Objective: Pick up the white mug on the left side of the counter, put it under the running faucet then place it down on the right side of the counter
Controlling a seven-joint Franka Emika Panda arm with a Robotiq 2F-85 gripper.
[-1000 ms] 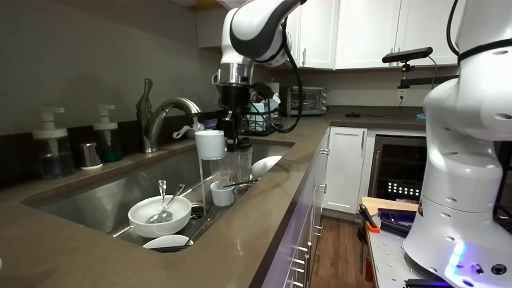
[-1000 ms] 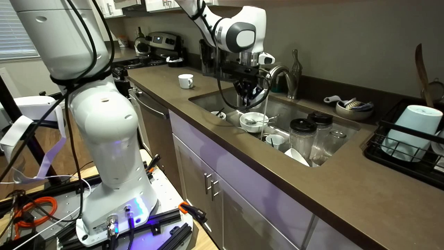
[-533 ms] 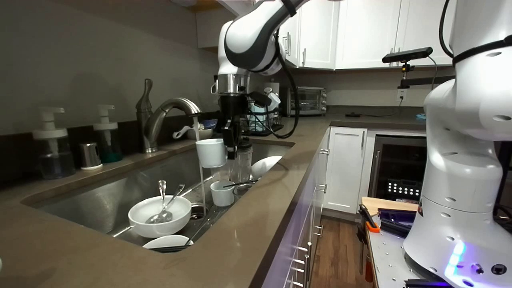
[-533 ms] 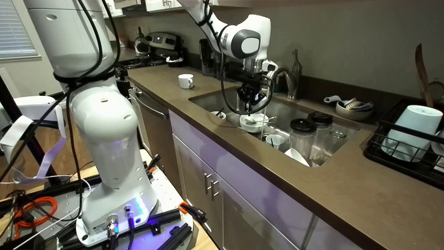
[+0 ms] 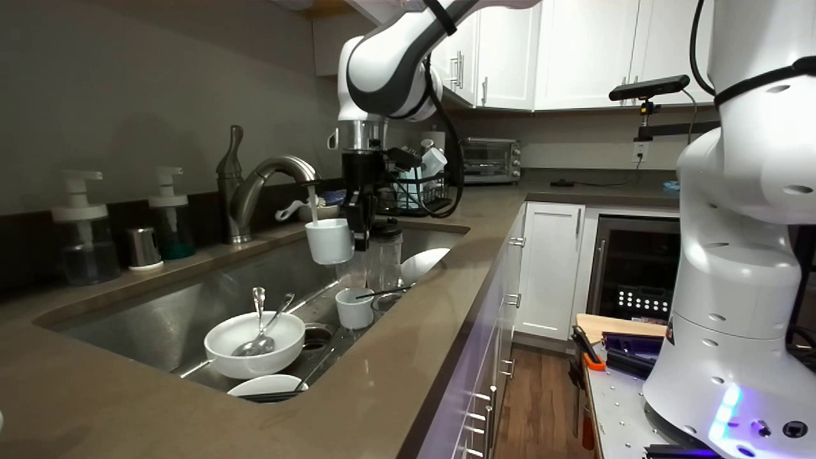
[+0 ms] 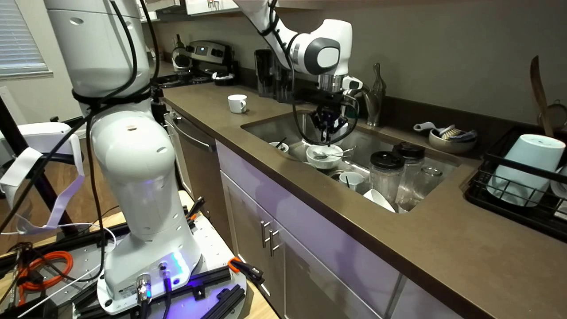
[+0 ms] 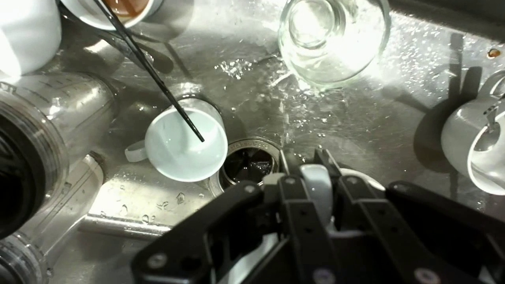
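The white mug [image 5: 330,242] hangs upright under the running faucet [image 5: 271,182], above the sink. The water stream falls from the spout into its mouth. My gripper [image 5: 361,243] is shut on the mug's handle, on the side away from the faucet. In the wrist view the handle [image 7: 318,189] sits between the fingers [image 7: 305,161]; the fingers hide most of the mug. In an exterior view my gripper [image 6: 328,136] hides nearly all of the mug and the arm covers part of the faucet [image 6: 374,104]. The brownish-grey counter [image 5: 408,363] surrounds the sink.
The sink holds a bowl with spoons [image 5: 255,347], a small white cup [image 7: 185,146], lidded jars [image 6: 387,175] and a clear glass [image 7: 333,39]. Another white mug [image 6: 237,103] stands on the counter beyond the sink. A black dish rack [image 6: 522,186] stands at the opposite end.
The mug has gone down, then shifted toward the faucet. The stream that ran past it to the drain now falls into the mug. The grip stays on the handle.
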